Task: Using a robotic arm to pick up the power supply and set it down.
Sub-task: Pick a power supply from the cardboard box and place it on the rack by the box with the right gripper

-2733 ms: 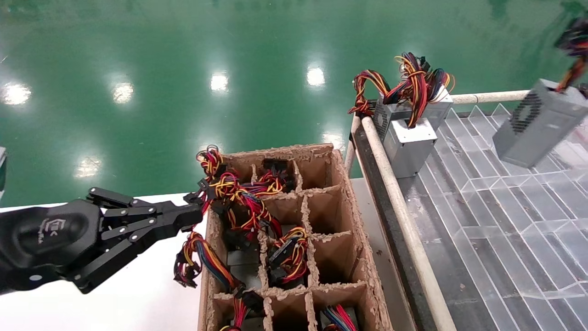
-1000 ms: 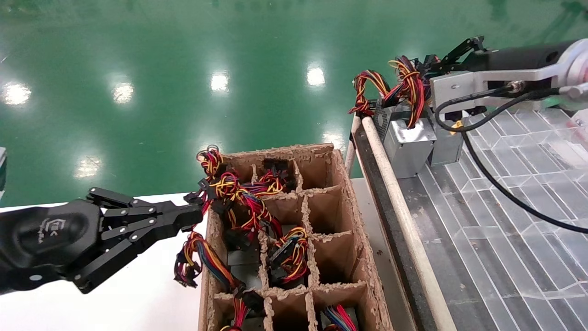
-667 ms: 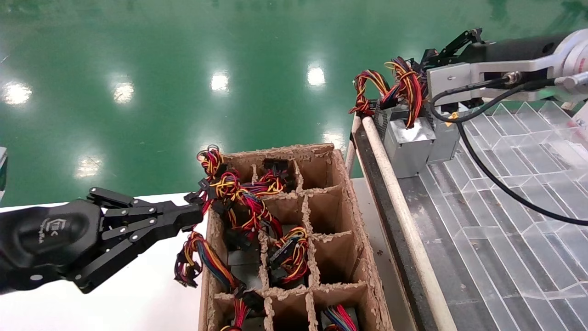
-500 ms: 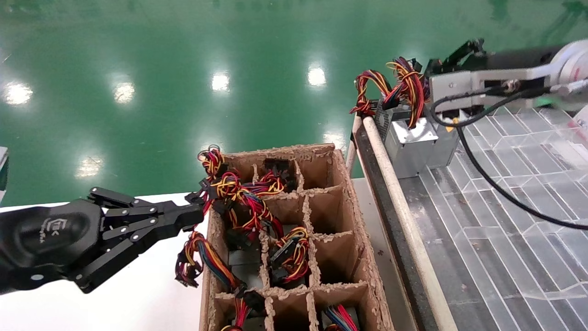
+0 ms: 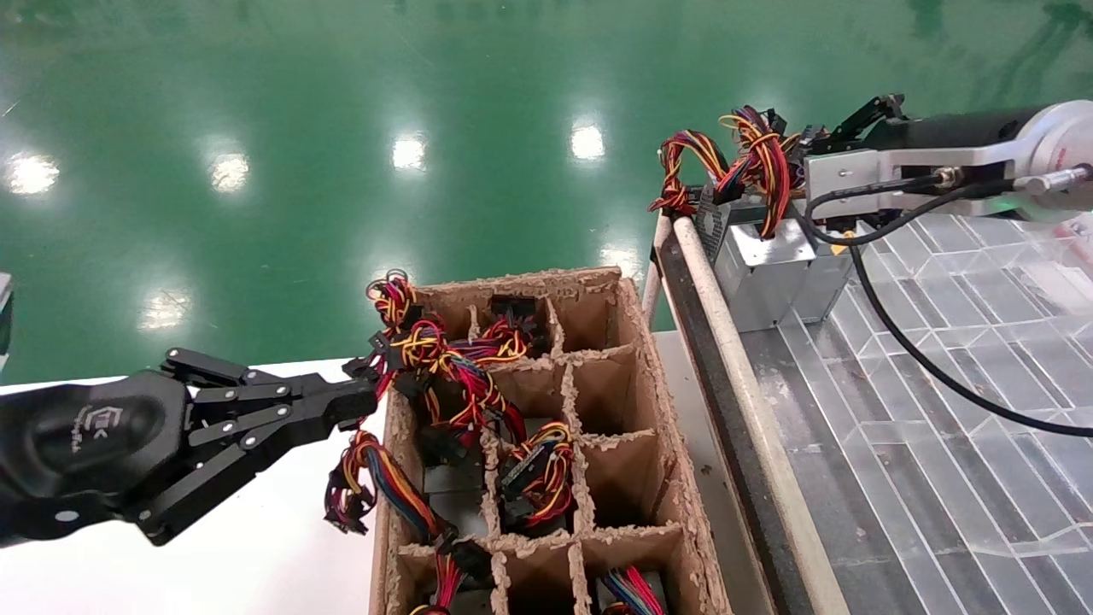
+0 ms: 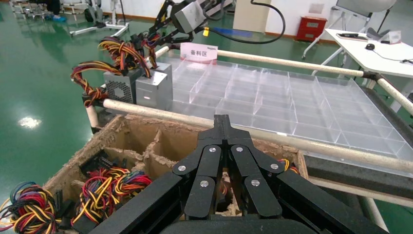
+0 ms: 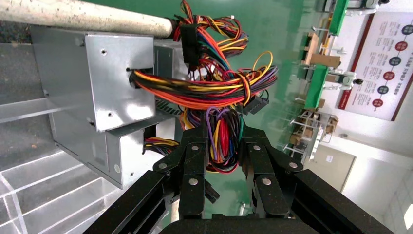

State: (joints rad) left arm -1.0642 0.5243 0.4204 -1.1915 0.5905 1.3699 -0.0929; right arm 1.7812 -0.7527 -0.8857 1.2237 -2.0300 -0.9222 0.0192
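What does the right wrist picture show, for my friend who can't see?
A black pincer is closed around a bunch of red, yellow and purple wires. The wires come from two grey metal boxes standing side by side next to a pale bar.

Three power supplies (image 5: 773, 273) on the tray (image 5: 939, 427), one divided carton (image 5: 546, 444), two grippers (image 5: 359, 401)

White "TEK" logo (image 5: 90, 424) readable on the black left gripper (image 5: 363, 400) in the head view, and Chinese characters "备料区" on a small pink sign (image 6: 198, 51) standing at the far edge of the clear tray (image 6: 292, 97) in the left wrist view.
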